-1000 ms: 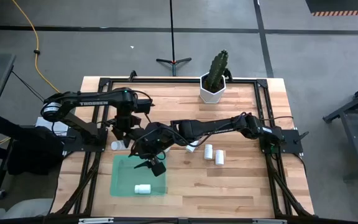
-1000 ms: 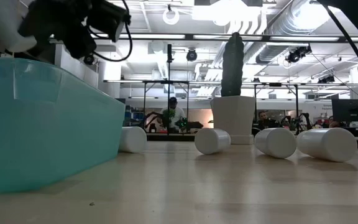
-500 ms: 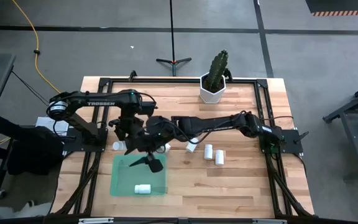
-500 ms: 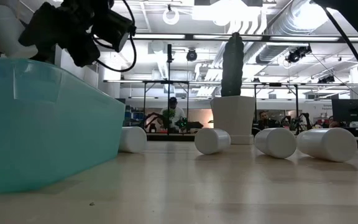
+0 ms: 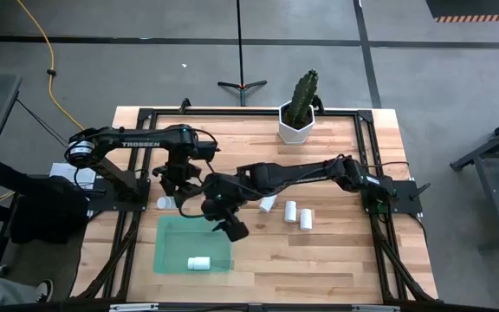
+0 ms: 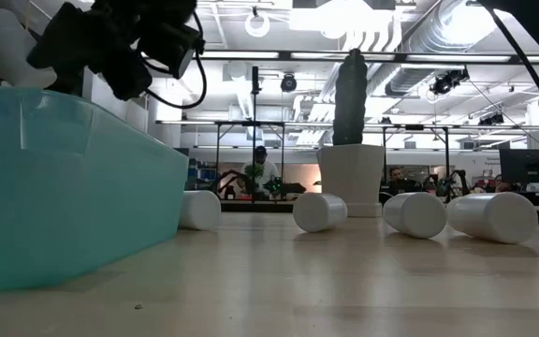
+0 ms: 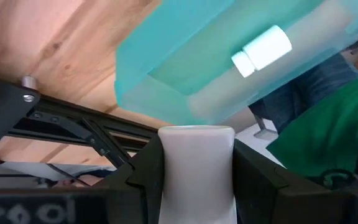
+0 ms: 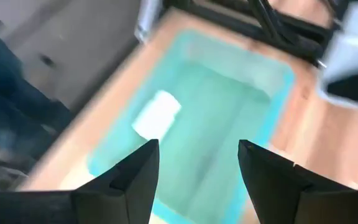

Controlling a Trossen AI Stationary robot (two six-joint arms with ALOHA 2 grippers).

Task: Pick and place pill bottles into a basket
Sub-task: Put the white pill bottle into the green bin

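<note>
The basket [image 5: 170, 250] is a shallow translucent green tray at the table's near left. One white pill bottle [image 5: 198, 263] lies on its side in it. My left gripper [image 5: 183, 200] hangs just beyond the basket's far edge, shut on another pill bottle [image 7: 196, 168]. My right gripper [image 5: 235, 230] hovers open over the basket's far right part, with nothing between its fingers [image 8: 197, 162]. Three more bottles [image 5: 290, 211] lie on their sides on the wood right of the basket, and one [image 5: 162, 202] lies by its far right corner. My left gripper pinches the bottle's side walls [image 7: 166, 180] between its two fingers. The fingers slant down toward the basket from the table's far side. The bottle lies along them, its flat end [image 7: 196, 129] sticking out past the fingertips, lifted clear of the table.
A white hexagonal pot with a cactus [image 5: 297, 124] stands at the table's far edge. Black frame rails [image 5: 128, 243] run along the table's sides. Bare wood lies near and right of the basket. People sit in the room behind the table.
My right gripper has tipped further downward and shifted a little toward the table's right edge above the basket, staying open. The bottle in the basket has kept its place.
</note>
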